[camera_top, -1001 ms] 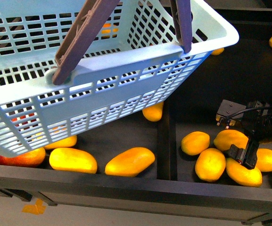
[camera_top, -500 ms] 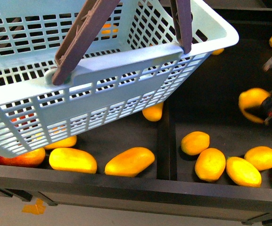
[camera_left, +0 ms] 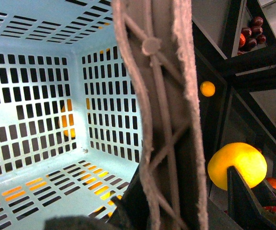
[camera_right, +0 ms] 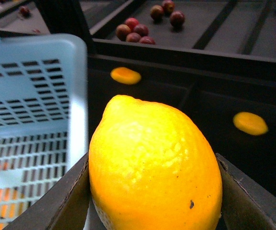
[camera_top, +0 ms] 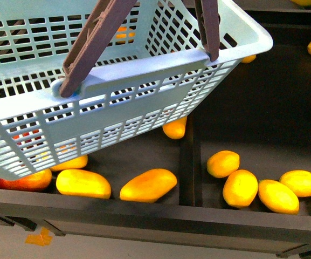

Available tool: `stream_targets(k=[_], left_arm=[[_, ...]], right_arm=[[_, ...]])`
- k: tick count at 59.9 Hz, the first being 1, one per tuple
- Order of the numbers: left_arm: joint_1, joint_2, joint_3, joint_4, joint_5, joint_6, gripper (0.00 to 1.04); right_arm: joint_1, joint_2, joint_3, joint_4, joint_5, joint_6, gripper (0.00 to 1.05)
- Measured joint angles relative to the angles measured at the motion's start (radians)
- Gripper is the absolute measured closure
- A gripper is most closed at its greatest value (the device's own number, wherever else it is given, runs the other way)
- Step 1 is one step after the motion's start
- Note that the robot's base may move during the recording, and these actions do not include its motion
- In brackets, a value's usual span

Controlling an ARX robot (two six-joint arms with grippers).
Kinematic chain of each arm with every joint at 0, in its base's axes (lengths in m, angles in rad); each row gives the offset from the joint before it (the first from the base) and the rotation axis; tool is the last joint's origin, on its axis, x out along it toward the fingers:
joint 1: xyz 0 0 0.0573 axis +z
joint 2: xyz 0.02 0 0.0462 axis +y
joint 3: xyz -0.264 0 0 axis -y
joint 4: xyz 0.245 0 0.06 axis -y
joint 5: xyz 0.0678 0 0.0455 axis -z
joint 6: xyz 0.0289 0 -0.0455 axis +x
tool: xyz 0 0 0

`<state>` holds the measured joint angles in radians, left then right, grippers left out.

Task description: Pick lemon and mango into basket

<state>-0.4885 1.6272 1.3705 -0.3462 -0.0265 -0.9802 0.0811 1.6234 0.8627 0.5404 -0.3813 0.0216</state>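
While the left hand (camera_left: 171, 211) is gripping a brown handle (camera_left: 161, 96) and holding the basket (camera_top: 144, 86) tilted above the left bin (camera_top: 139, 156), the right hand (camera_right: 152, 158) is clamping the lemon (camera_right: 154, 167) by its flanks, just outside the basket's wall. The lemon's long axis is running along the fingers (camera_right: 63, 203), nipple end pointing away from the wrist. A mango (camera_top: 148, 185) is lying crosswise in the bin below the basket.

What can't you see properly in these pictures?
- Front view: the basket half-covers a red fruit; neither gripper shows.
- Left wrist view: the handle blocks the middle of the picture.
- Right wrist view: the lemon hides the right gripper tips; far dark-red fruits are blurred.
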Motion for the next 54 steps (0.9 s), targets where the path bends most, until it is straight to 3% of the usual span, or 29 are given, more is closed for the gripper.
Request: stream_targets(k=[13,24,32,45,54], left_arm=[[0.0,0.0,0.0,0.0,0.0,0.0,1.0],[0.0,0.0,0.0,0.0,0.0,0.0,1.0],[0.0,0.0,0.0,0.0,0.0,0.0,1.0],[0.0,0.0,0.0,0.0,0.0,0.0,1.0],[0.0,0.002,0.0,0.0,0.005,0.002,1.0]], right_arm=[[0.222,0.009,0.033,-0.008,0.106,0.07,0.41],[0.316,0.095,0.093,-0.033,0.187,0.074,0.41],[0.327,0.161,0.15,-0.06,0.244,0.097,0.4],[0.324,0.174,0.167,-0.075,0.264,0.147,0.08],[0.301,0.134,0.133,-0.05,0.27,0.186,0.09]])
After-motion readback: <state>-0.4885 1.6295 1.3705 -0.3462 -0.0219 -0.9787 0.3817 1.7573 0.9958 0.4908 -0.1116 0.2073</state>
